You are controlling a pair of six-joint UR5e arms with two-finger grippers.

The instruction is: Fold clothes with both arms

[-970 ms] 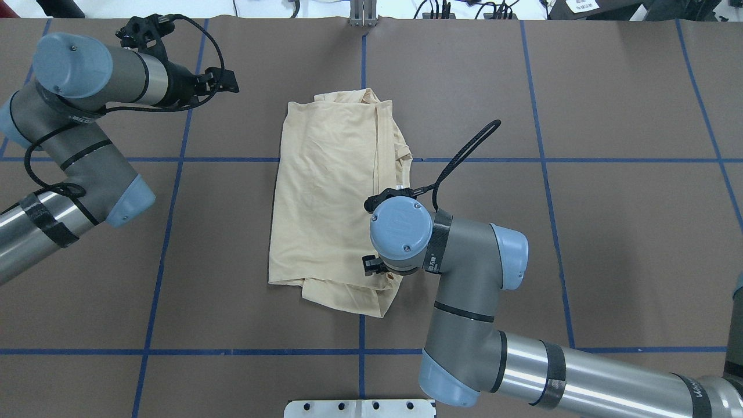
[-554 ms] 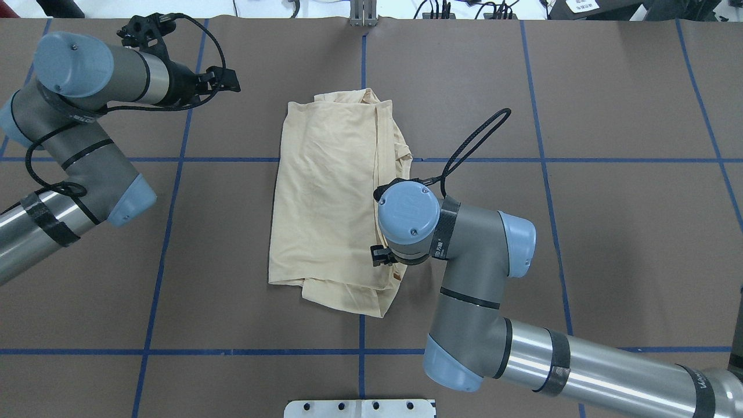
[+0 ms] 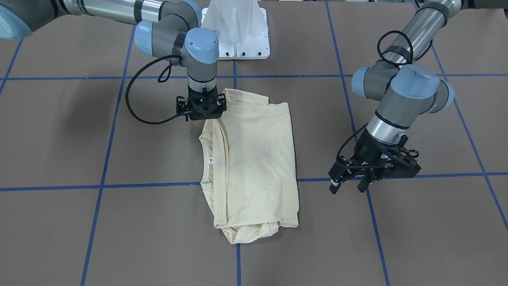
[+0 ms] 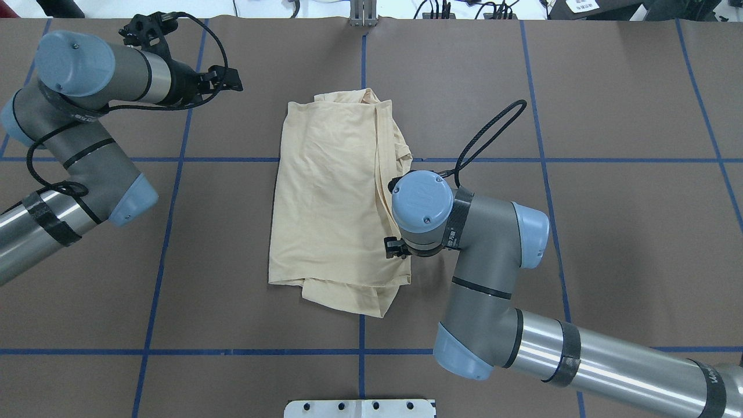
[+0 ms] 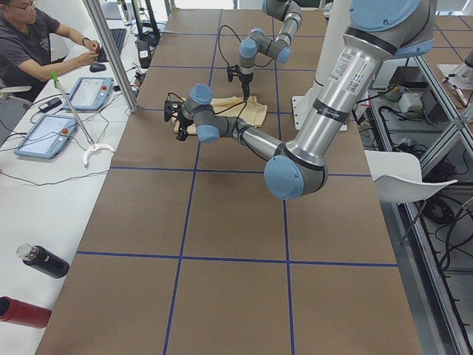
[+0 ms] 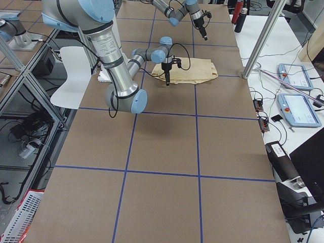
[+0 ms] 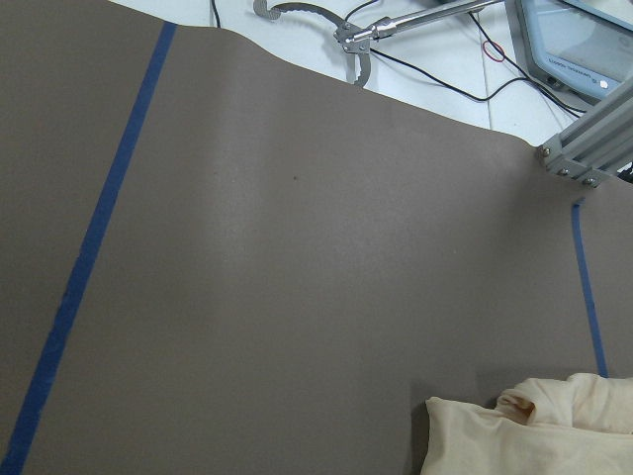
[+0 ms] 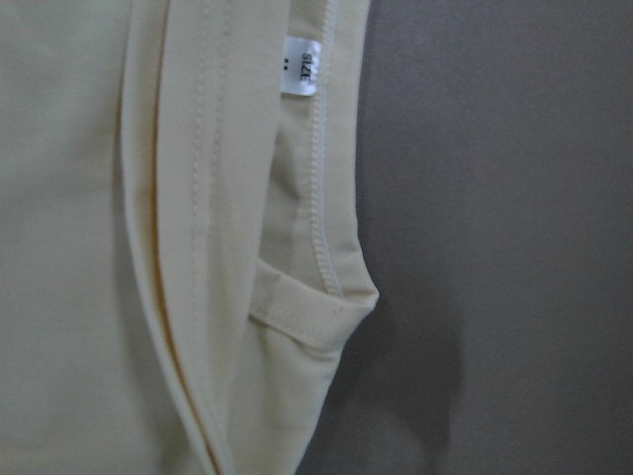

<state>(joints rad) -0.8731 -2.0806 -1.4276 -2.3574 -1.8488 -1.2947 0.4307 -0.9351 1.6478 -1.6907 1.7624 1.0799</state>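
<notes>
1. The right gripper (image 3: 202, 112) points down at the collar-side edge of the shirt (image 4: 331, 191). I cannot tell whether its jaws pinch cloth.
2. In the past second it has slid outward. The shirt's corner beside it now reaches further out, likely a nudge to square the fold.
3. The left gripper (image 3: 347, 187) hovers well apart from the shirt, jaws spread, holding nothing.
4. The shirt lies folded lengthwise mid-table (image 4: 609, 232), among blue tape lines (image 4: 232, 352).
5. A person (image 5: 37, 44) sits at a desk (image 5: 44, 170) alongside.

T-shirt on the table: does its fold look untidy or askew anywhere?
Yes. The T-shirt is folded unevenly: in the overhead view an under layer sticks out askew past its lower edge, and its upper end is bunched.
</notes>
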